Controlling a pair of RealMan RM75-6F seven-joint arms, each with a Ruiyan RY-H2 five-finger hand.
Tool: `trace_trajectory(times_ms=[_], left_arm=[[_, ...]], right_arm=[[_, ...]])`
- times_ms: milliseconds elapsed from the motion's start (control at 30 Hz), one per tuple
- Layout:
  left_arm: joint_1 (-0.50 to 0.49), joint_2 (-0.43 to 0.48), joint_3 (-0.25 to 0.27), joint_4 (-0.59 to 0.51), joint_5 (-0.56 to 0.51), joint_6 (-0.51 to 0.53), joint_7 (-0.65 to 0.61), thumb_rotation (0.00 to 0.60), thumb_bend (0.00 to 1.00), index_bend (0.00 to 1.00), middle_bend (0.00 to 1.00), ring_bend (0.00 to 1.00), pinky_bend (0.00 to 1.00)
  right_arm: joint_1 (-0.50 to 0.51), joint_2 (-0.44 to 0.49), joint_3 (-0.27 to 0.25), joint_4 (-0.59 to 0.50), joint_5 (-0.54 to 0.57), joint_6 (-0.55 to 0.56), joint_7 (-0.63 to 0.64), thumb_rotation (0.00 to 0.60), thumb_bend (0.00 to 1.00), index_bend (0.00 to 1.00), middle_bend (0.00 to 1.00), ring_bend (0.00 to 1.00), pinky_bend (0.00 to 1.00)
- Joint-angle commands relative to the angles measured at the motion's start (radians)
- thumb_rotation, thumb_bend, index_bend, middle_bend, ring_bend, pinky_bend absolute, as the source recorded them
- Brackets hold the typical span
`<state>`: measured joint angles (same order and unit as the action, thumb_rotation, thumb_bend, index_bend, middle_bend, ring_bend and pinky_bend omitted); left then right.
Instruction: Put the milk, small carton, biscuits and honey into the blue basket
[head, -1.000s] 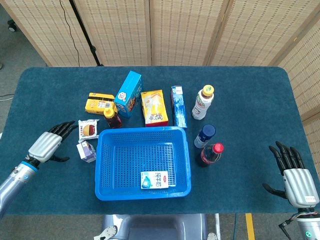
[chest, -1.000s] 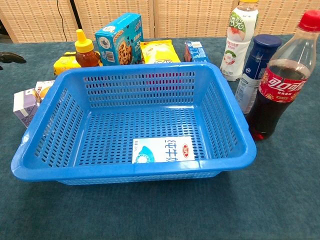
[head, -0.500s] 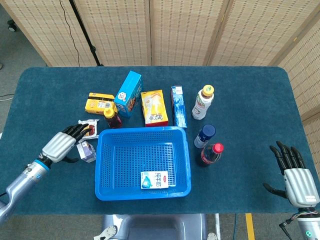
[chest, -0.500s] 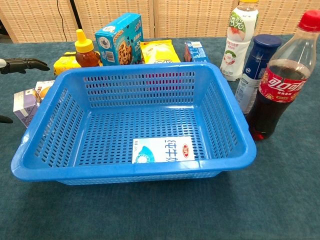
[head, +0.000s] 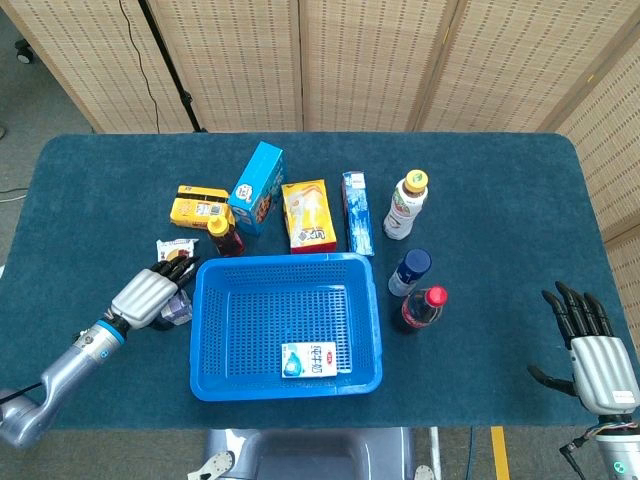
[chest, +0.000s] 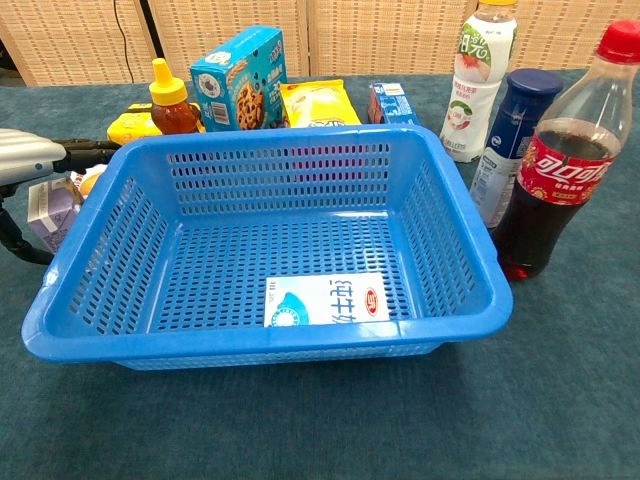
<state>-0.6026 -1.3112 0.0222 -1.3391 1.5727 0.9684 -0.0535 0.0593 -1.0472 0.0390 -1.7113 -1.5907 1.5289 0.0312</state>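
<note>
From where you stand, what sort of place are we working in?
Probably a staged lab or demo space, not a shop: a table covered in dark teal cloth, woven folding screens behind it, and assorted groceries arranged around a blue perforated plastic basket.

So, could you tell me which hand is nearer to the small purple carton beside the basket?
Left. The left hand hovers right over the small purple carton, by the blue basket's left wall. The right hand sits open far across the table.

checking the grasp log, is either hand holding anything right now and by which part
Cannot tell for the left hand: it sits over the small purple carton, but no closed grip shows. The right hand holds nothing, fingers spread.
</note>
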Motion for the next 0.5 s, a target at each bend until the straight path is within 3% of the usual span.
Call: trace_trajectory(times_ms=[33,100,200,400,500], left_arm=[[0.01,-0.02,-0.002,0.022,0.013,0.039,0.01,0.6,0.19,0.49,0.34,0.21,0.34],[0.009,-0.019,0.003,0.024,0.006,0.027,0.021,0.6,0.22,0.67,0.46,0.31,0.39],[0.007,-0.012,0.007,0.017,-0.014,0.003,0.042,0.6,0.25,0.79,0.54,0.37,0.42],[0.022,0.037,0.003,-0.022,-0.009,0.048,-0.008,0.6,0.28,0.82,0.57,0.41,0.42],[0.039,0.106,-0.003,-0.072,0.026,0.128,-0.07,0.6,0.28,0.82,0.57,0.41,0.42]], right_arm=[[0.001,0.0,0.0,0.001,0.0,-0.002,0.0,0.6,0.0,0.0,0.0,0.0,0.0],[0.001,0.001,-0.002,0.0,-0.002,-0.003,0.0,0.6,0.0,0.0,0.0,0.0,0.0],[0.002,0.001,-0.004,-0.001,-0.005,-0.004,-0.001,0.6,0.0,0.0,0.0,0.0,0.0],[0.0,0.002,-0.004,-0.003,-0.005,-0.002,0.002,0.6,0.0,0.0,0.0,0.0,0.0],[0.0,0.003,-0.004,-0.003,-0.005,-0.002,0.003,0.6,0.0,0.0,0.0,0.0,0.0]])
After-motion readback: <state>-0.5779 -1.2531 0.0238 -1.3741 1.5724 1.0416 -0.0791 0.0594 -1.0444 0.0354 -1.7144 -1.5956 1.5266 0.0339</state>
